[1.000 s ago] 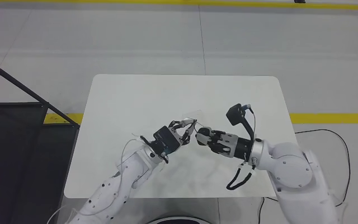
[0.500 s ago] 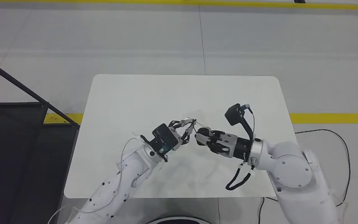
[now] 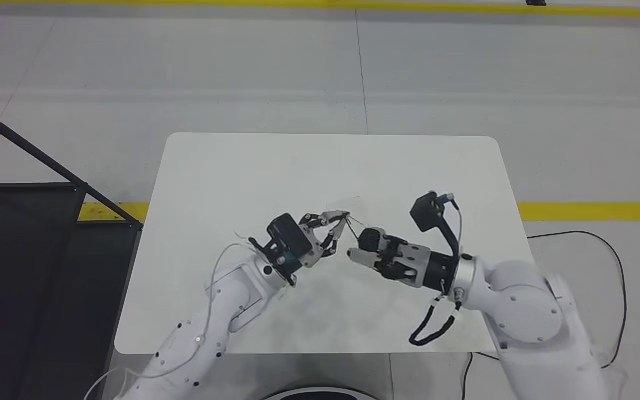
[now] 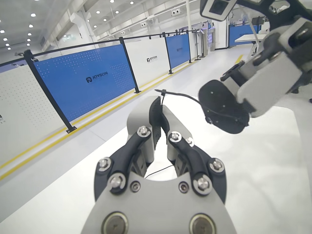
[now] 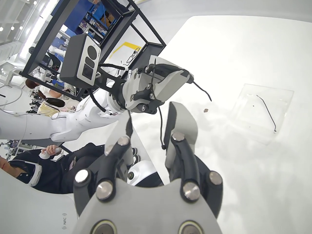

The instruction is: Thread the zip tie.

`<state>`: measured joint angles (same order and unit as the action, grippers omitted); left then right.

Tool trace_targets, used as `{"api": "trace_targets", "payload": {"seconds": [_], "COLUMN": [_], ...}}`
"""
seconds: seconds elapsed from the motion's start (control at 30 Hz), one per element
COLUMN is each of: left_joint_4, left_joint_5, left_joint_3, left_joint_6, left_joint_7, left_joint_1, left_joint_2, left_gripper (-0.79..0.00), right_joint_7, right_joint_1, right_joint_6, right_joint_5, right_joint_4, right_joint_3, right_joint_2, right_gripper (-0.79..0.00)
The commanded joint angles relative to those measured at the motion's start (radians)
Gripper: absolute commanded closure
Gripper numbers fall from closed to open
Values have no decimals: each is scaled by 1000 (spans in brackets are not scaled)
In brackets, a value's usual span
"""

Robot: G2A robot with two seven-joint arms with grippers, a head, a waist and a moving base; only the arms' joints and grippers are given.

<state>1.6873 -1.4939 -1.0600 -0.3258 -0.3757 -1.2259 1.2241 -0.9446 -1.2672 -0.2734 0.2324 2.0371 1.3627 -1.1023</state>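
Observation:
A thin black zip tie (image 4: 180, 95) is pinched in my left gripper (image 4: 159, 103), which is shut on it just below its small square head. From there the strap curves across to the black pad of my right gripper (image 4: 223, 113). In the right wrist view the strap (image 5: 160, 120) hangs down between the fingers of my right gripper (image 5: 151, 120), which stand open around it without closing on it. The left gripper (image 5: 187, 76) faces it, with a short curled end of the tie sticking out past its tips. Over the table's middle, the left gripper (image 3: 335, 228) and right gripper (image 3: 358, 248) meet nearly tip to tip.
The white table (image 3: 430, 170) is bare around both arms. A clear plastic sheet (image 5: 280, 93) lies flat on it with a second black zip tie (image 5: 267, 113) on top. A small brown speck (image 5: 206, 110) lies near it. A black frame stands off the table's left side.
My left arm has drawn slightly back to the left, and the right arm has shifted a little toward the near edge. The grippers stand a bit farther apart.

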Motion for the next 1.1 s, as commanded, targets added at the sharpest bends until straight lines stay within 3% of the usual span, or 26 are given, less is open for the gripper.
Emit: {"api": "trace_targets", "payload": {"seconds": [0.0,0.33,0.47,0.6,0.83,1.07], "left_joint_4": [1,7,8,9,10,11], "left_joint_5": [8,32,34,34,35,25], "left_joint_3": [-2,-10,-13,-16,-21,-22], "left_joint_6": [-4,-23,-28,-37,-44,-44], "left_joint_7": [6,22,24,23,25,24], "left_joint_1": [0,1,1,0,-1,-1], "left_joint_2": [1,3,4,4,4,5], "left_gripper": [0,0,0,0,0,0], "right_joint_7": [3,23,23,19,23,20], "right_joint_1": [-15,-45,-28,-10,1,8], "right_joint_6": [-15,-51,-47,-44,-43,-33], "right_joint_5": [-3,12,6,-3,-10,-13], "right_joint_4": [0,-4,-23,-38,-46,-37], "right_joint_3": [6,5,-5,-16,-24,-27], "right_joint_2": [3,11,13,14,18,23], "right_gripper": [-785,-785,-382,-182,-12,0]}}
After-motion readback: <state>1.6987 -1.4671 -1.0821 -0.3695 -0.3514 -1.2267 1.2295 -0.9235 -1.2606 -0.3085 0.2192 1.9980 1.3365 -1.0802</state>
